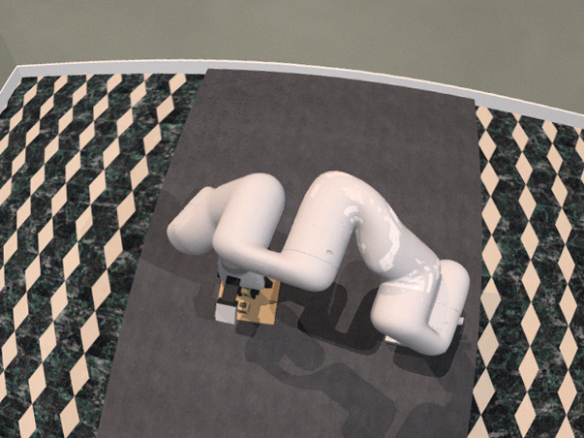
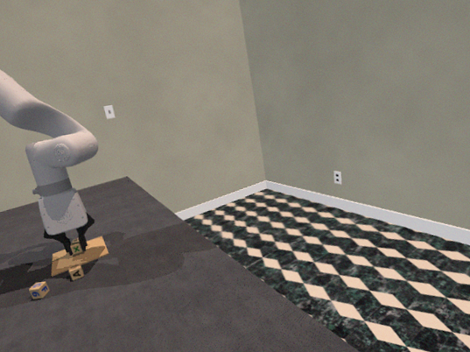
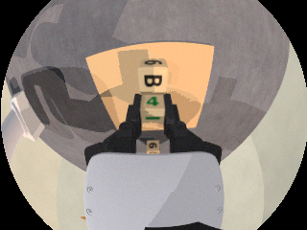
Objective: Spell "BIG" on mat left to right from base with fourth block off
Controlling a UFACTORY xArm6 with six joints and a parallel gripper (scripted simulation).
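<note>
Off the mat (image 1: 263,312) (image 2: 96,251) (image 3: 189,64) sit the F-marked block (image 2: 39,289), then the A-faced block (image 2: 75,272) (image 3: 153,147). Next, my end effector (image 1: 245,291) (image 2: 77,250) (image 3: 153,103) grips the green-4 block (image 1: 245,292) (image 2: 76,248) (image 3: 153,102), probably "I", low beside the B block (image 1: 243,305) (image 2: 75,240) (image 3: 153,79) on the mat, to make it the middle letter.

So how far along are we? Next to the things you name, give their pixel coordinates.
Done: the B block (image 1: 242,306) (image 2: 75,240) (image 3: 153,80) sits on the mat (image 1: 261,312) (image 2: 95,249) (image 3: 192,62), B showing. In hand: the I block (image 2: 76,249) (image 3: 153,118), over the mat. Left: release it, add G, withdraw. Two blocks (image 2: 76,272) (image 2: 39,290) lie off the mat.
</note>
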